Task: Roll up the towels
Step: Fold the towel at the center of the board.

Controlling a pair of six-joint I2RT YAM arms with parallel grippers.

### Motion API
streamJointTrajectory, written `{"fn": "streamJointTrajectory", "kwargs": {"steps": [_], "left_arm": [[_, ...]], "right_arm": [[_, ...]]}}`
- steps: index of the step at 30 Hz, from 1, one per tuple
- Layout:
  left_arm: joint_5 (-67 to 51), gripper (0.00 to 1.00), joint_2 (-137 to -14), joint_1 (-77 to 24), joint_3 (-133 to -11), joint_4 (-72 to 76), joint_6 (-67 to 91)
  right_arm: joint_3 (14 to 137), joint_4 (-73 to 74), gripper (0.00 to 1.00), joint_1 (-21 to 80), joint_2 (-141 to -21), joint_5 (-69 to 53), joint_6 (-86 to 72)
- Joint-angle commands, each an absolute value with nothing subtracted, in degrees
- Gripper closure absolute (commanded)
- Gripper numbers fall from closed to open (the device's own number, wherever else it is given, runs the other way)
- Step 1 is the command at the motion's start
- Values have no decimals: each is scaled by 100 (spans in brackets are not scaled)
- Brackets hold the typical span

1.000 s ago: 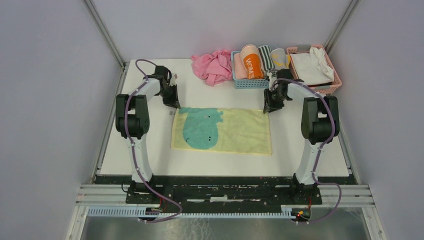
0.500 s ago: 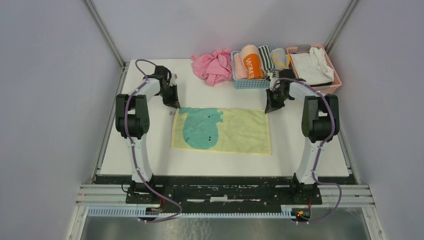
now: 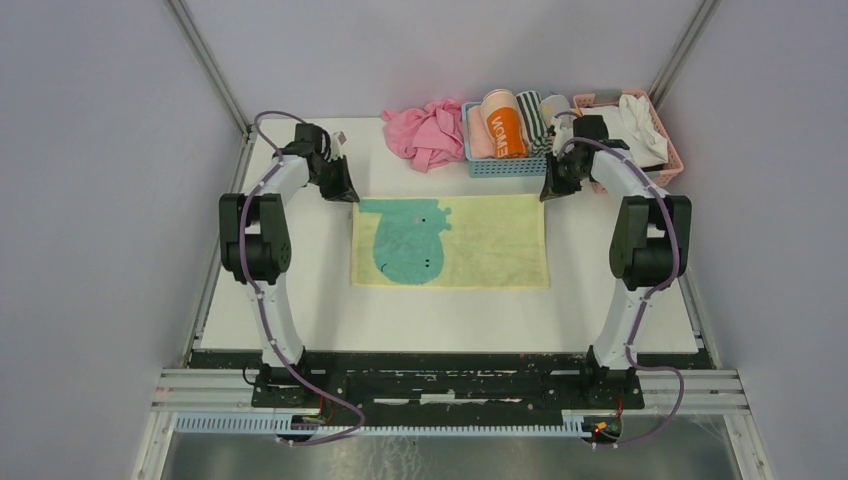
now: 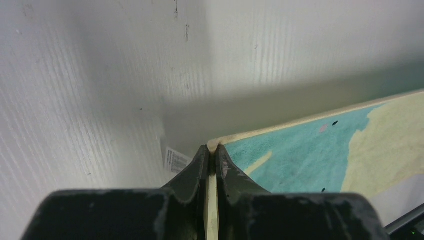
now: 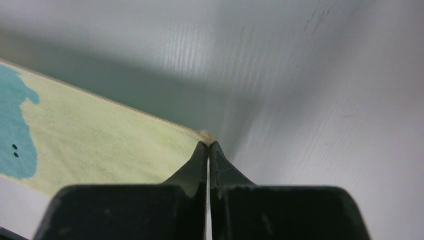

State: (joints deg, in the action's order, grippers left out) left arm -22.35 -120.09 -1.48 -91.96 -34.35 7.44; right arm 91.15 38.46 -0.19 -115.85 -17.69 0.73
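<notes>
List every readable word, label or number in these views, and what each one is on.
"WOME": white letters on the orange rolled towel in the blue basket; the word may run on out of sight.
White tag beside the yellow towel corner: printed lines, too small to read.
Nothing else legible.

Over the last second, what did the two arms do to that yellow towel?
The right gripper closed on the far right corner of the yellow towel, then both arms drew it farther back on the table, straightening it. The left gripper kept its pinch on the far left corner. Pink cloth and baskets stayed put.
</notes>
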Motion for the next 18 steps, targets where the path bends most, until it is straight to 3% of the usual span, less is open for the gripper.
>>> {"fn": "streamJointTrajectory", "kwargs": {"steps": [1,18], "left_arm": [[-2203,97,-11331,-78,-8958,-3187,773],[-1794,97,-9076,-85,-6541,-3085,1334]], "right_arm": [[8969,3782,99,-83,-10843,-1586,85],[6001,2640,95,-84,-8296,-1204,-1047]]}}
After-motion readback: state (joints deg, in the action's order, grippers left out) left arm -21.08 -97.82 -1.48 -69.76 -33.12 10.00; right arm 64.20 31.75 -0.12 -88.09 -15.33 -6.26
